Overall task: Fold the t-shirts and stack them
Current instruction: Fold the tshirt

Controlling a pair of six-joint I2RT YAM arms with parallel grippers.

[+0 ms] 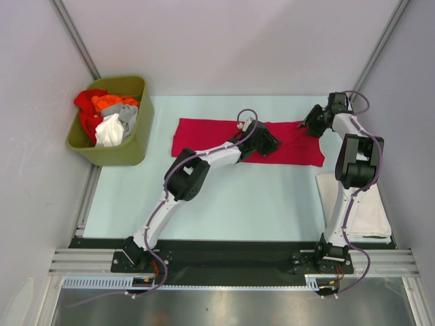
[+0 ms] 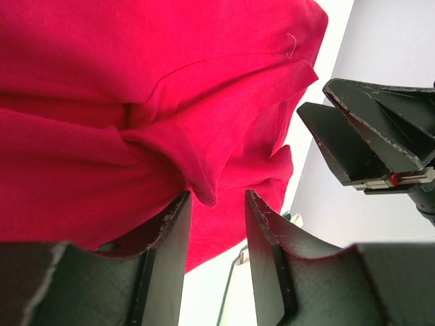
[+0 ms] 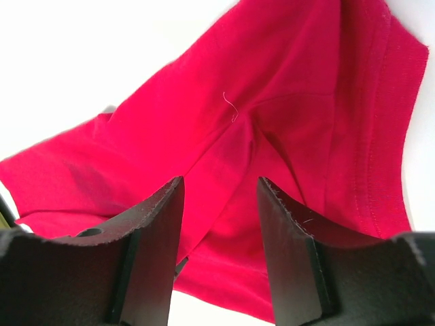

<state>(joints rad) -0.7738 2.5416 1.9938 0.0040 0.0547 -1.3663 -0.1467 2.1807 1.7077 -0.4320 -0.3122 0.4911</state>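
A crimson-red t-shirt (image 1: 204, 136) lies spread in a long band across the middle of the table. My left gripper (image 1: 269, 144) is over its right half. In the left wrist view the left gripper (image 2: 217, 198) is open, and a raised fold of the red cloth (image 2: 201, 182) pokes down between the fingers without being pinched. My right gripper (image 1: 310, 122) is at the shirt's far right corner. In the right wrist view the right gripper (image 3: 219, 185) stands open just above the red cloth (image 3: 272, 102), near the sleeve seam.
An olive-green bin (image 1: 132, 151) at the back left holds red, orange, grey and white t-shirts (image 1: 112, 119). A folded off-white t-shirt (image 1: 372, 212) lies at the near right beside the right arm. My right gripper's fingers (image 2: 370, 139) show in the left wrist view.
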